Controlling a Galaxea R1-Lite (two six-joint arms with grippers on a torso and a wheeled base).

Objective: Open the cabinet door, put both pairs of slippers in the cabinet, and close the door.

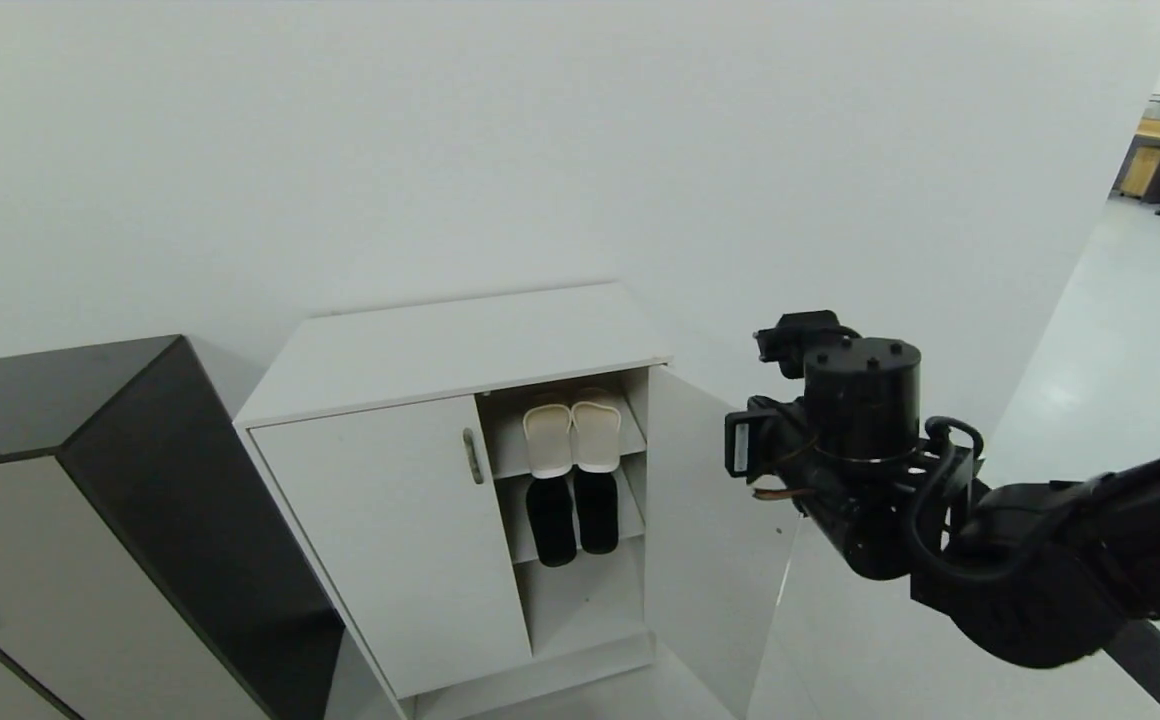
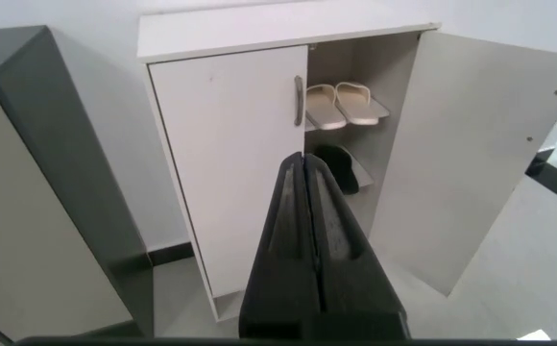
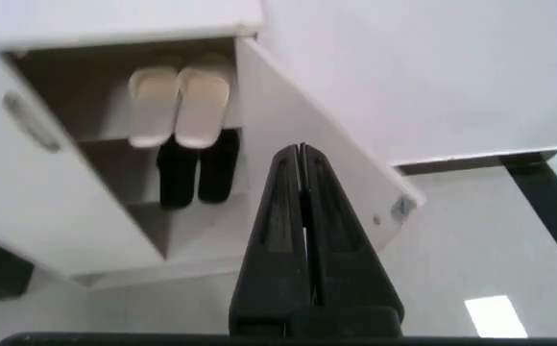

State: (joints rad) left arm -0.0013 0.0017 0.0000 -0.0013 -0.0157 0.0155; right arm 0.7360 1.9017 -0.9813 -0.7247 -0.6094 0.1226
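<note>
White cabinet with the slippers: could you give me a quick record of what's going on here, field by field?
cabinet: white two-door cabinet, against the wall
left door: closed
right door: swung open
upper shelf: pair of white slippers
shelf below: pair of black slippers
left gripper: shut, holding nothing
right gripper: shut, holding nothing
left to do: close the right door

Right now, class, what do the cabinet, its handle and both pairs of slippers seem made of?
Cabinet: probably laminated board, matt white; flat panels, square edges. Handle: seemingly metal, dull grey sheen. White slippers: likely foam or rubber; smooth moulded shape. Black slippers: similar shape, matt; material unclear.
</note>
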